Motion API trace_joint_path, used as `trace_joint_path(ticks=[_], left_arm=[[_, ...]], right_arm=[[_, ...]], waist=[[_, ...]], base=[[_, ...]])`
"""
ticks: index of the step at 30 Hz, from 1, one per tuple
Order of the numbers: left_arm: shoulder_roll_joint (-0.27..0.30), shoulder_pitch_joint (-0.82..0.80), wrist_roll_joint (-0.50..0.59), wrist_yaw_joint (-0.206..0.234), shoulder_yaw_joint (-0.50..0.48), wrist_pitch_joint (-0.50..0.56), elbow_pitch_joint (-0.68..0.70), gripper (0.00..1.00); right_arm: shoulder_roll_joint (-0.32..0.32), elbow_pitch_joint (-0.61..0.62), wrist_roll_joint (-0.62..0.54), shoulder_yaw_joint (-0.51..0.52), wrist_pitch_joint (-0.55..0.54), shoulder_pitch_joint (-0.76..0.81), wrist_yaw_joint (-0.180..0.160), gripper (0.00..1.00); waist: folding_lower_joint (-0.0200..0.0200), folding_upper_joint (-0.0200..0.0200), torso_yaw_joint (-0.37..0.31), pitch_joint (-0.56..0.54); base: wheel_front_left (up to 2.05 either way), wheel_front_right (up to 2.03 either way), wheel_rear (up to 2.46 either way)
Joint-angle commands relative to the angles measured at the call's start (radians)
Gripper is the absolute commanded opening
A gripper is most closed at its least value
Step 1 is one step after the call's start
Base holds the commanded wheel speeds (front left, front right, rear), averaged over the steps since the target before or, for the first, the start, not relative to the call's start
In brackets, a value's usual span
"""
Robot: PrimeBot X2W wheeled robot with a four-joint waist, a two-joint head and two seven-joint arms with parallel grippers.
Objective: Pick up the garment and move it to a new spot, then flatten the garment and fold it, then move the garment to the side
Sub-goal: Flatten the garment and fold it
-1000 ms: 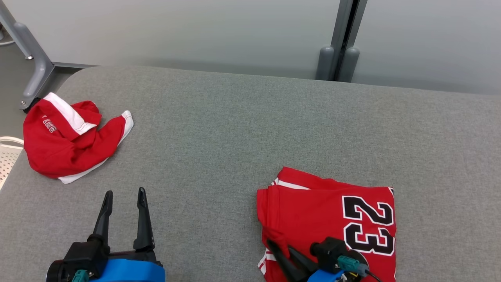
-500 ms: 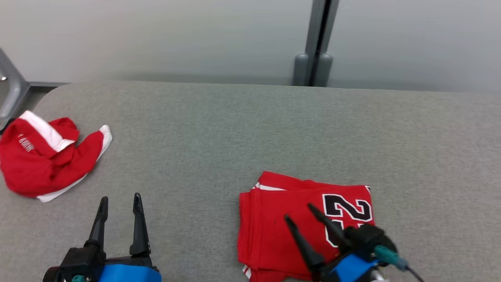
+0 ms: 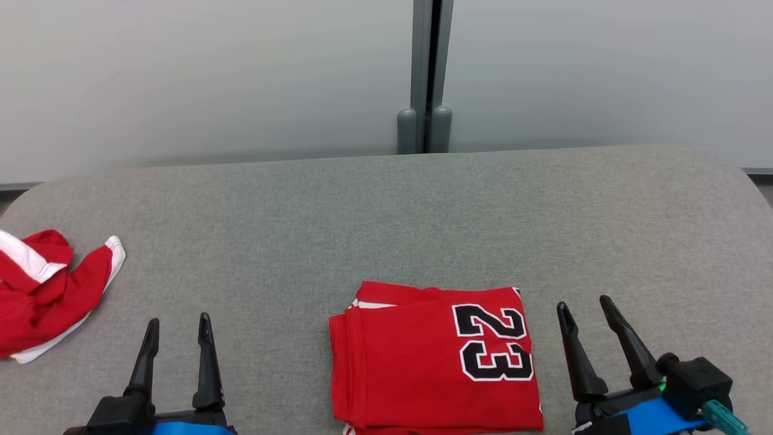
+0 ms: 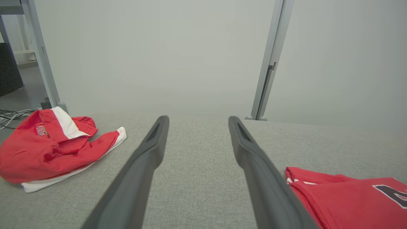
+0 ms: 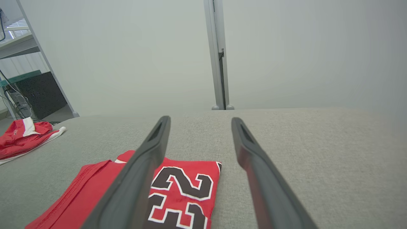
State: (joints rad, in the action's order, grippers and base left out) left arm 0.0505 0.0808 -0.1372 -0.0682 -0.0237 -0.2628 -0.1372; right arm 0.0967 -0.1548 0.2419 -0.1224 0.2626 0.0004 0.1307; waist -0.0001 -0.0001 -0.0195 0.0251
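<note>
The garment (image 3: 432,356), a red jersey with a black "23", lies folded into a flat rectangle near the front middle of the grey table (image 3: 386,217). It also appears low on the left in the right wrist view (image 5: 178,190) and at the lower right in the left wrist view (image 4: 346,200). My right gripper (image 3: 584,308) stands open just right of the jersey, apart from it, holding nothing. Well to the jersey's left, my left gripper (image 3: 176,323) is open and empty over bare table.
A second red and white garment (image 3: 42,296) lies crumpled at the table's left edge, also seen in the left wrist view (image 4: 51,149). A pale wall with a grey post (image 3: 424,72) runs behind the table. Shelving and a dark box (image 5: 41,92) stand off to the left.
My right gripper let go of the folded jersey, opened, and moved off it to its right side. The head camera turned right, shifting the whole picture. The left gripper stayed open.
</note>
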Motion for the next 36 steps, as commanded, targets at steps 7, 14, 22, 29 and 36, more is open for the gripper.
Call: trace_joint_path(ticks=[7, 14, 22, 29, 36], left_arm=[[0.005, 0.034, 0.019, -0.01, 0.002, -0.003, 0.01, 1.0], [0.029, 0.049, 0.023, -0.018, 0.016, 0.003, 0.018, 1.0], [0.04, 0.052, 0.015, -0.014, 0.021, 0.041, 0.054, 1.0], [0.043, 0.056, 0.007, -0.007, 0.024, 0.057, 0.062, 1.0], [0.046, 0.057, 0.0, 0.0, 0.027, 0.058, 0.061, 1.0]], right_arm=[[-0.036, 0.09, -0.037, 0.077, -0.03, 0.094, 0.0, 1.0], [-0.044, 0.126, -0.05, 0.118, -0.072, 0.145, 0.0, 1.0], [-0.046, 0.137, -0.028, 0.122, -0.114, 0.174, 0.0, 1.0], [-0.046, 0.136, -0.023, 0.122, -0.133, 0.178, 0.0, 1.0], [-0.046, 0.133, -0.023, 0.12, -0.135, 0.18, 0.0, 1.0]], waist=[[0.0001, 0.0001, -0.013, -0.035], [0.0001, 0.0001, 0.007, -0.055], [0.0001, 0.0001, 0.028, -0.06], [0.0001, 0.0001, 0.035, -0.062], [0.0001, 0.0001, 0.036, -0.062]], base=[[0.0, 0.0, 0.0], [0.0, 0.0, 0.0], [0.0, 0.0, 0.0], [0.0, 0.0, 0.0], [0.0, 0.0, 0.0]])
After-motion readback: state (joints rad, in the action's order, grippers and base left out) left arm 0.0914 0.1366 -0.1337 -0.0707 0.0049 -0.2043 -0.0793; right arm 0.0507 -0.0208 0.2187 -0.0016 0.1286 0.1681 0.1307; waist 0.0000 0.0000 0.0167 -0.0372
